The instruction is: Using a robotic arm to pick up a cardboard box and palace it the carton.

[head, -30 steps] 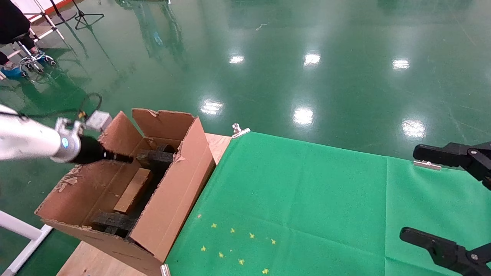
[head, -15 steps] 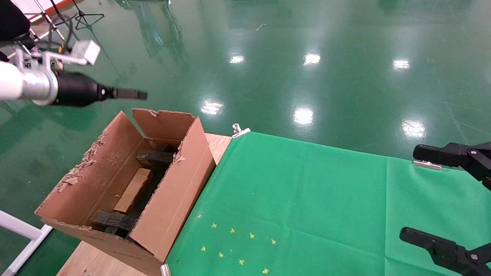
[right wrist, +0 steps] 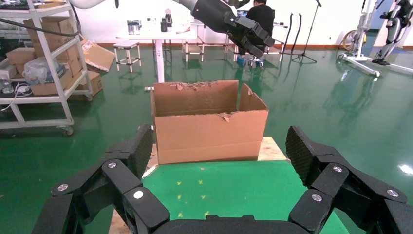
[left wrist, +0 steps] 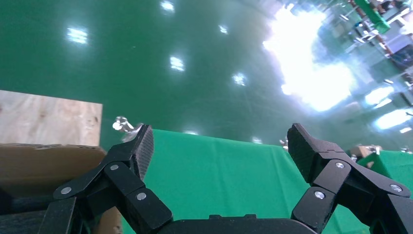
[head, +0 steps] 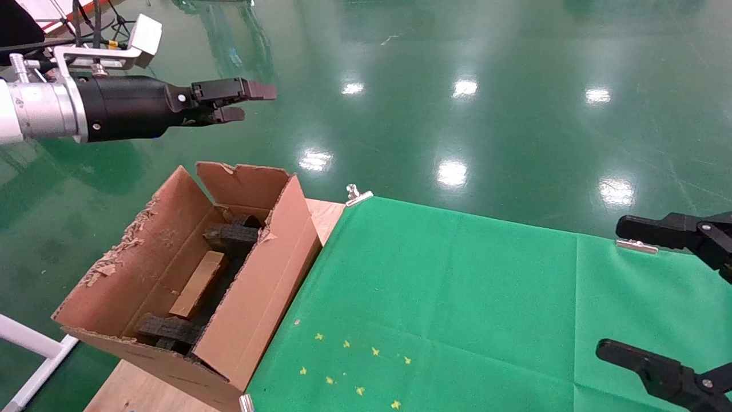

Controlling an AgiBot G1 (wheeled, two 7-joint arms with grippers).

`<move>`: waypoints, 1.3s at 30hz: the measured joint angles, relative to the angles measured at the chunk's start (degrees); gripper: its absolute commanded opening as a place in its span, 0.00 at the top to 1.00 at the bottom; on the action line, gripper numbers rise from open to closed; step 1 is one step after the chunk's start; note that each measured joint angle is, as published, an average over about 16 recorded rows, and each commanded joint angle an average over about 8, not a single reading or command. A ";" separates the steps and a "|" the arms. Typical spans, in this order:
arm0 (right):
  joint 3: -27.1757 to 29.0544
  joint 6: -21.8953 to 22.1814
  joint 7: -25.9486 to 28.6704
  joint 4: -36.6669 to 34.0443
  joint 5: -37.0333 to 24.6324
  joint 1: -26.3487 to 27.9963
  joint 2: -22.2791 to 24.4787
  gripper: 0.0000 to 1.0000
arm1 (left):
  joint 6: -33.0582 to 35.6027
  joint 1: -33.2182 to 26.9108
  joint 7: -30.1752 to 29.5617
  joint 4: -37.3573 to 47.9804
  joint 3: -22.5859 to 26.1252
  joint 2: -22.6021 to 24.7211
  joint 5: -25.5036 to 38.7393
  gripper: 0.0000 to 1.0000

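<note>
Looking into the carton [head: 251, 309], you see the box [head: 198, 284] already lying between the foam inserts [head: 231, 236]. Your left gripper [head: 243, 100] hovers above the carton's far rim, fingers spread and empty; the right gripper [right wrist: 219, 161] sits parked over the desk [head: 457, 297], also spread. Swing low on retreat and you could snag the torn flaps, dragging the carton off the desk edge.
</note>
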 measured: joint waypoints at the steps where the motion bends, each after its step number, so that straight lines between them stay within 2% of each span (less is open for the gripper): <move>1: 0.00 0.00 0.00 0.00 0.00 0.00 0.00 0.00 | 0.16 0.27 0.14 -0.26 -0.22 -0.03 -0.40 0.00; 11: 0.00 0.00 0.00 0.00 0.00 0.00 0.00 0.00 | 1.41 4.48 5.42 -4.30 -2.14 -0.07 -4.16 0.00; 39: -0.01 0.01 0.00 0.00 0.00 0.00 0.00 0.00 | 7.56 23.60 29.35 -23.71 -11.09 -0.16 -21.18 0.00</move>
